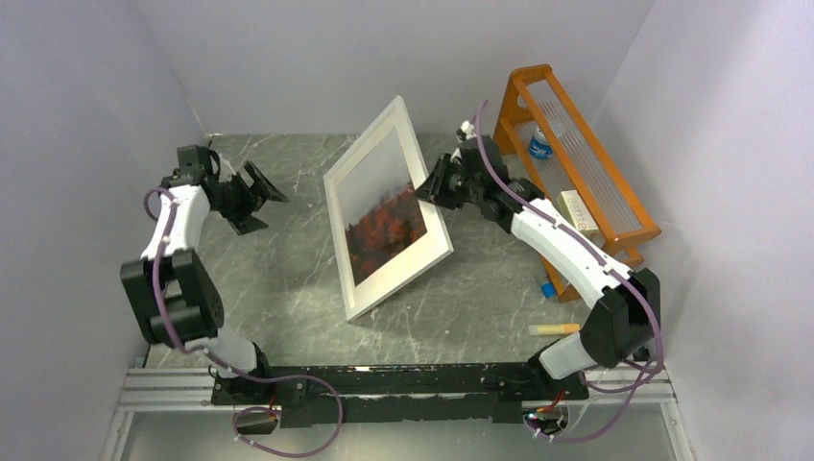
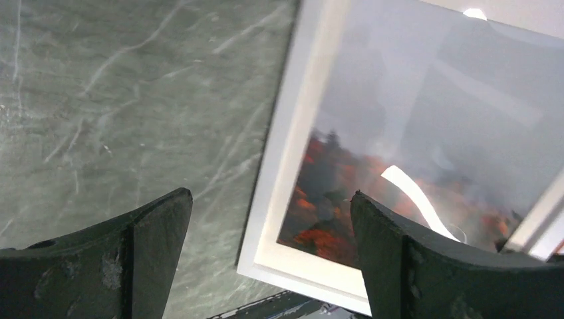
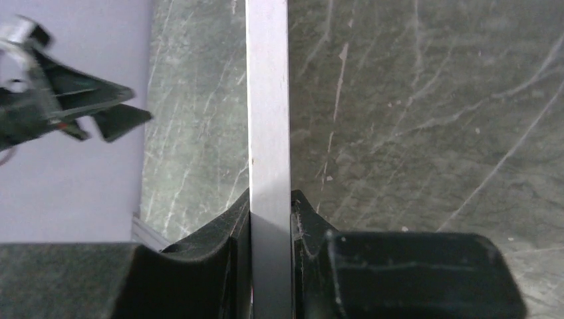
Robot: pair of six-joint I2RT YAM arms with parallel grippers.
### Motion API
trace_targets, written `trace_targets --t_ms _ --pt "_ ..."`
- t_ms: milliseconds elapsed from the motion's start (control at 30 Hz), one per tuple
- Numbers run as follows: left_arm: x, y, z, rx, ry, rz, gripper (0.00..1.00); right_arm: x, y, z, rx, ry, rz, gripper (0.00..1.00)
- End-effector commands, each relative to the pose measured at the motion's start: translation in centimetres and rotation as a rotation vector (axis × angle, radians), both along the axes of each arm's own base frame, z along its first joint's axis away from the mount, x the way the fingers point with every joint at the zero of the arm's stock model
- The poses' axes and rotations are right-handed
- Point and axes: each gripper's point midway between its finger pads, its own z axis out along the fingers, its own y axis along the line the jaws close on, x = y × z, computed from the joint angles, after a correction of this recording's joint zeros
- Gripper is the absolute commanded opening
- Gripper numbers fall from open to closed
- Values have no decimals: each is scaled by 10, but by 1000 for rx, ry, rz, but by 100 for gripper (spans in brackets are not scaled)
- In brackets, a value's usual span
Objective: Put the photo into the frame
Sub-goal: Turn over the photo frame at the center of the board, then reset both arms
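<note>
The frame (image 1: 408,272) stands tilted on its lower edge in the middle of the table, its front turned toward the left arm. The photo (image 1: 379,206), grey sky over reddish-orange trees, sits inside it behind a white surround. My right gripper (image 1: 429,189) is shut on the frame's upper right edge. In the right wrist view that silver edge (image 3: 268,100) runs straight up between the fingers of the right gripper (image 3: 271,196). My left gripper (image 1: 259,197) hangs wide open to the frame's left, holding nothing. The left wrist view looks past the left gripper (image 2: 271,194) at the frame (image 2: 292,133) and photo (image 2: 412,119).
An orange rack (image 1: 614,226) stands along the right wall with a bottle (image 1: 540,144) and a white box (image 1: 579,213) on it. A yellowish stick (image 1: 555,328) lies near the right arm's base. Grey walls close in on three sides.
</note>
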Motion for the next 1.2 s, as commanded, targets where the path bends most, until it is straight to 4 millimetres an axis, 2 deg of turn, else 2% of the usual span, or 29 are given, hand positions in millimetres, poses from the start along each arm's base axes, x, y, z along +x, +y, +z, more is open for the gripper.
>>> trace_targets --t_ms 0,100,167,333,400,500,633,800,900,1000,1067,1167 --pt "14 4 -66 -47 80 -9 94 -5 -1 -1 234 -29 54 14" --pt "22 -2 -96 -131 112 -20 94 -7 -12 -24 292 -14 64 21" --pt "30 -9 -107 -219 116 -35 94 -6 -16 -40 296 -3 57 29" --pt "48 -14 -124 -328 117 -40 94 -2 -15 -81 291 57 67 49" --pt "51 -12 -130 -318 126 -34 94 3 -15 -96 285 76 62 59" --pt "50 -6 -141 -270 155 -26 94 10 -17 -119 263 121 63 68" --pt "51 1 -147 -225 167 -15 94 23 -26 -147 151 167 32 75" --pt "51 14 -135 -117 145 2 94 40 -64 -180 -123 227 -108 80" --pt "49 23 -120 -39 113 4 94 44 -91 -184 -281 239 -172 82" --pt "46 25 -101 11 61 -3 94 49 -111 -172 -383 204 -219 83" --pt "43 23 -82 45 15 -16 94 52 -118 -149 -423 167 -220 82" --pt "35 27 -53 170 -40 -14 94 57 -127 -102 -430 74 -256 82"
